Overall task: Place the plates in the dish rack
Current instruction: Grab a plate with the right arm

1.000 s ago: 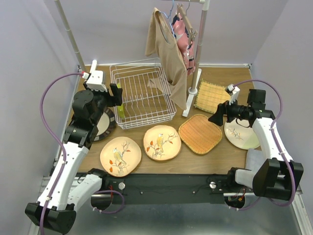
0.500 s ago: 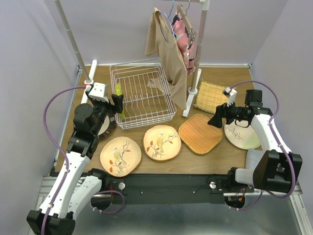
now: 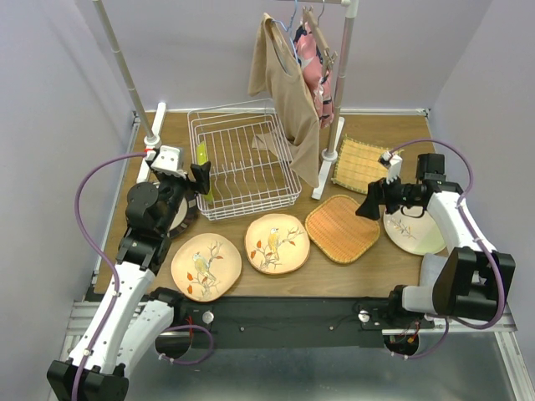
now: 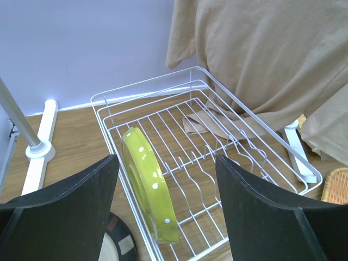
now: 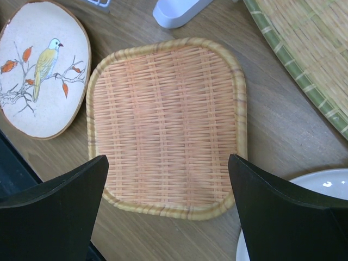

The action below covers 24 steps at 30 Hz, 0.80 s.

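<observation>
Just in front of the dish rack lie one peach bird plate and a second bird plate. To the rack's front right, my right gripper hangs over the orange woven plate, fingers apart and empty. My left gripper, fingers also spread, hovers at the rack's left end. Inside that end the lime dotted plate stands on edge.

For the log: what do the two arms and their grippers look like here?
The left arm and right arm have white shells with black joints. A purple cable loops along each to the wrist. The left gripper and right gripper have broad, matte black, tapering fingers. No markings are legible.
</observation>
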Available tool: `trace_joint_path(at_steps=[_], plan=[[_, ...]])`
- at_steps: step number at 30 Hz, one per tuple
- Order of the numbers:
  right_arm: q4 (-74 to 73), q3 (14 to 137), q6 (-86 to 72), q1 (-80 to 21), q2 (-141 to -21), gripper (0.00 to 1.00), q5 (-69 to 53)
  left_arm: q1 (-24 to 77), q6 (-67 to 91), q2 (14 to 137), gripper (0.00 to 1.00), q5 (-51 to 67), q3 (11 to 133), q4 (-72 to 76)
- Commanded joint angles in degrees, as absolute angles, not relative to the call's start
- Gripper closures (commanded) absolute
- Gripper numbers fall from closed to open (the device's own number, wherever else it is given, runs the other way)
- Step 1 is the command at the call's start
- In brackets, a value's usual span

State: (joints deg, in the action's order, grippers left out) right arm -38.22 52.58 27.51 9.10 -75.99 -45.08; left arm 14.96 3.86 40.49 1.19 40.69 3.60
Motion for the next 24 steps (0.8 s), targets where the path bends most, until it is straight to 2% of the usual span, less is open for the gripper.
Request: trace_joint_path(at_steps=[1,24], plan=[[-39.5,53.4,28.2,8.7,-77.1,0.0,-42.7,14.7,2.9,39.9,0.2,3.0,40.2,6.0],[-39.4,52.9,28.0,7.6,-81.6,0.0,-38.6,14.7,3.1,41.0,0.2,4.0,40.1,6.2]])
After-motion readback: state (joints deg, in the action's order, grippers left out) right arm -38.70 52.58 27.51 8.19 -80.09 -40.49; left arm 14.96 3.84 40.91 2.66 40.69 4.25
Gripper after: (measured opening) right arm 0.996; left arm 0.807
